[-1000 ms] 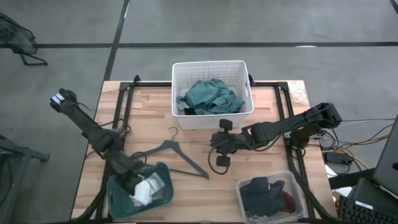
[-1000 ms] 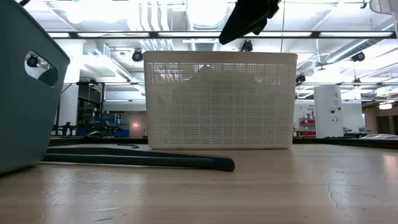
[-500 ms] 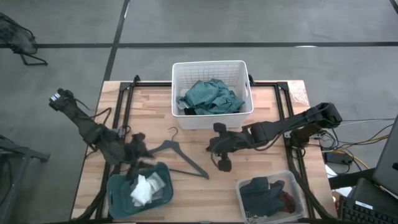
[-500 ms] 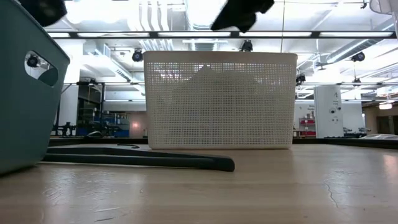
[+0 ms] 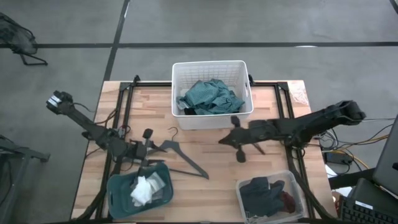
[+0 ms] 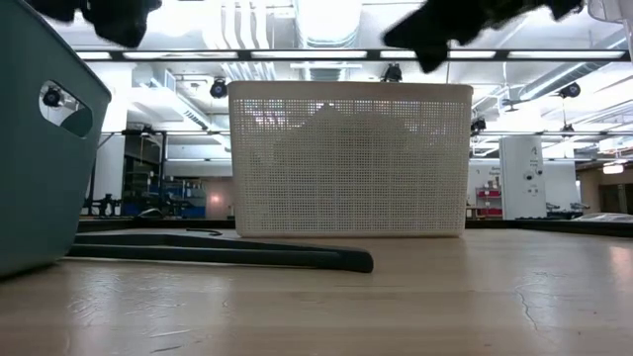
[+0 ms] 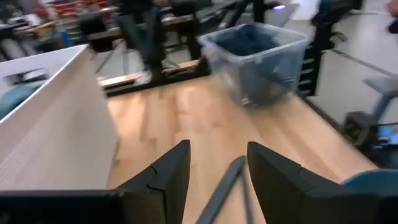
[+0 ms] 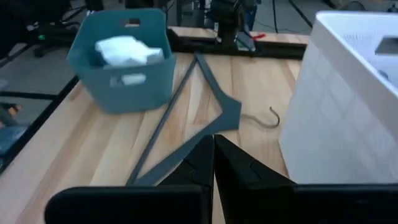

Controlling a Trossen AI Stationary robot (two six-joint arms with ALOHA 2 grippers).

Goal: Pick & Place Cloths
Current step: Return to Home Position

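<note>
Wooden tabletop (image 5: 273, 168) carried, at its near left, a blue bin (image 5: 112, 190) holding white cloths (image 5: 144, 188), and at its near right a clear bin (image 5: 240, 186) of dark cloths (image 5: 264, 194). Mid-table lay a grey hanger (image 5: 186, 163). The left gripper (image 7: 219, 152) hung by its left end, jaws spread and empty. The right gripper (image 8: 213, 142) hovered to its right, jaws pressed together on nothing. Farthest off, a white basket (image 5: 180, 68) held a teal cloth (image 5: 210, 96).

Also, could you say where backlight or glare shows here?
Low view: bright ceiling lights backlight the white mesh basket, its contents a shadow; the left arm and right arm are black silhouettes. High view: even light, no glare on the wooden table.
</note>
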